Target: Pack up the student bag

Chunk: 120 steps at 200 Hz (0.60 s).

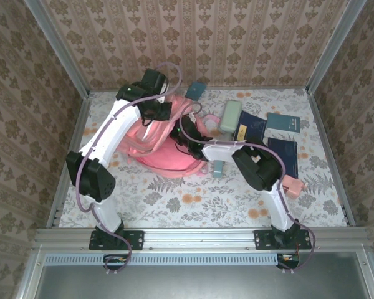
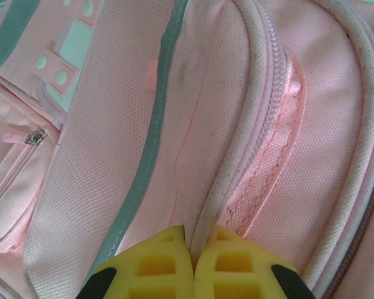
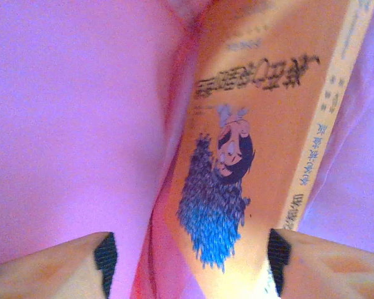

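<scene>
A book sits in the student bag; other books lie rightward.

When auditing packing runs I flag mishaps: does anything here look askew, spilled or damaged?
Nothing damaged or spilled. Only a faint grey smudge marks the student bag near its grey stripe. The left gripper pinches the bag's piped edge; the orange book sits slanted between the right gripper's open fingers.

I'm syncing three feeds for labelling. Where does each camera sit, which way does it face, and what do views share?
Top external: above and behind, looking down on the table; left arm and right arm show.
Left wrist: on left arm, facing the student bag from outside; left fingers pinch its piping.
Right wrist: inside the bag, facing an orange book; right fingers apart.
Shared: the bag.
</scene>
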Available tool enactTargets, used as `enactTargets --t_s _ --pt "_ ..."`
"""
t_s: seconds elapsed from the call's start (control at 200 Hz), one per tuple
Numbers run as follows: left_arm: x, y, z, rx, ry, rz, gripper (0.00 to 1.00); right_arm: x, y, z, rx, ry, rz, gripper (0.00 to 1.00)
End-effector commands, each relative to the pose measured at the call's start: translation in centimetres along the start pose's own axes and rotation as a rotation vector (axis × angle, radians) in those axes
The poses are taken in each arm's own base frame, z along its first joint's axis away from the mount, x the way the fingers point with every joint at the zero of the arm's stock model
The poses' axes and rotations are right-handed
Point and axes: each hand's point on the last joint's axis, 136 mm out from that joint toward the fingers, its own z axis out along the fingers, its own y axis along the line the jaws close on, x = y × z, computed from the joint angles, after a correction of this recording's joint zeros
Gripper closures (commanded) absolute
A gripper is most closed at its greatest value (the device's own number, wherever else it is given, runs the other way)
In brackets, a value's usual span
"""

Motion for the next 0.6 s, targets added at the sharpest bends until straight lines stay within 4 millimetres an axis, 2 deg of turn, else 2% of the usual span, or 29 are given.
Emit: enactTargets --t_s 0.0,0.16,0.255,0.27,0.315,0.375,0.49,0.595 --pt "-1.0 1.3 -2.3 -0.007 -0.081 -0.055 1.00 -0.2 2.6 -3.9 -0.025 0.098 -0.168 0.30" --pt "-0.2 1.6 -1.8 -0.015 -0.069 -0.051 1.00 -0.5 0.9 -8.8 0.050 0.147 -0.319 0.30" --pt "0.2 1.6 -1.5 -0.009 -0.067 -0.052 1.00 -1.1 -0.8 -11.5 0.141 0.182 -0.397 0.30" --pt "0.1 2.6 -1.4 -0.022 -0.068 -0.074 1.00 -1.2 -1.0 -12.0 0.153 0.188 -0.409 0.29" --pt "0.2 2.9 -1.3 -0.021 -0.066 -0.080 1.00 -1.6 -1.9 -13.2 0.191 0.198 -0.430 0.28" --pt "0.3 2.8 -1.2 -0.014 -0.065 -0.083 1.00 -2.5 -3.2 -14.9 0.237 0.193 -0.446 0.27" --pt "0.3 2.8 -1.0 -0.007 -0.066 -0.086 1.00 -5.5 -5.4 -18.1 0.312 0.120 -0.459 0.24" --pt "0.3 2.5 -0.8 0.013 -0.064 -0.090 1.00 -8.1 -7.7 -20.5 0.387 0.079 -0.480 0.15"
